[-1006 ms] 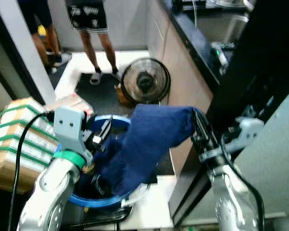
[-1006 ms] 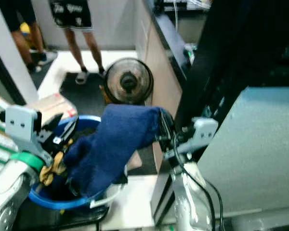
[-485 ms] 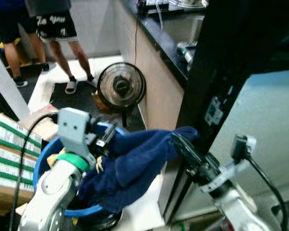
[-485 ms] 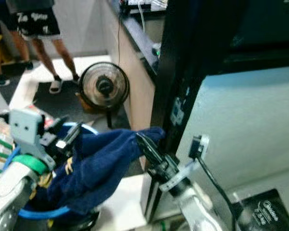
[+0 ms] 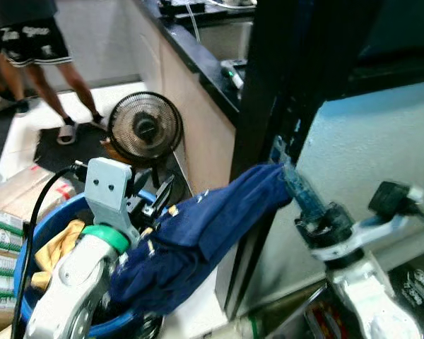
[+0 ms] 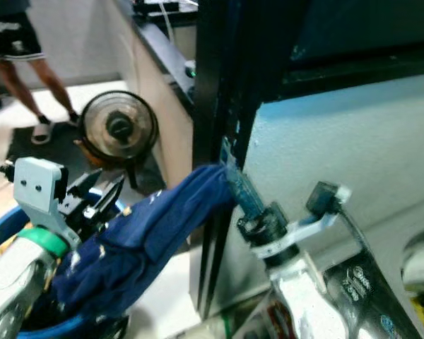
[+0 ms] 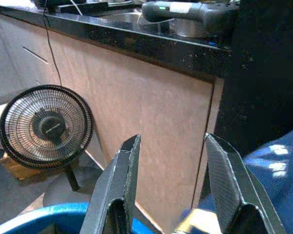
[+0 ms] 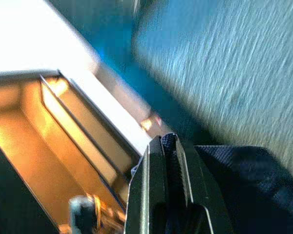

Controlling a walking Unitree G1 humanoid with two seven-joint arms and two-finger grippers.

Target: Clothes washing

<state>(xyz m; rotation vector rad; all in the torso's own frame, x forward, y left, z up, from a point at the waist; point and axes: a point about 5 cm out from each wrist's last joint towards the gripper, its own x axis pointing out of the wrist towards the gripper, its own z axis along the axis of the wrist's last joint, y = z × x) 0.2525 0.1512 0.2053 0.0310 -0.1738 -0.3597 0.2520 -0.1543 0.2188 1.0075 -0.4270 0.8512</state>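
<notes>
Since 1 s ago the camera has swung toward the robot's right, and the right gripper [image 5: 284, 171] has carried its end of the navy garment [image 5: 198, 236] up beside the black upright panel [image 5: 283, 78].

Left eye view: the garment stretches from the blue basket [image 5: 28, 240] at lower left up to the right gripper, whose 2 fingers are pinched on the cloth's upper end. The left gripper [image 5: 159, 196] sits just above the garment's lower part with its fingers apart, holding nothing. A yellow cloth [image 5: 53, 244] lies in the basket. A black floor fan [image 5: 145, 129] stands near the counter cabinet [image 5: 191, 113]; a person's legs [image 5: 49, 78] are well behind it.

Right eye view: the same arrangement, with the garment's top end against the edge between the black panel and a pale grey appliance face [image 6: 339, 134].

Left wrist view: the 2 black fingers [image 7: 122, 180] stand spread, with the fan and the black countertop [image 7: 136, 41] beyond them and navy cloth at one edge.

Right wrist view: blurred; the fingers [image 8: 151, 180] are pressed together on dark blue fabric.
</notes>
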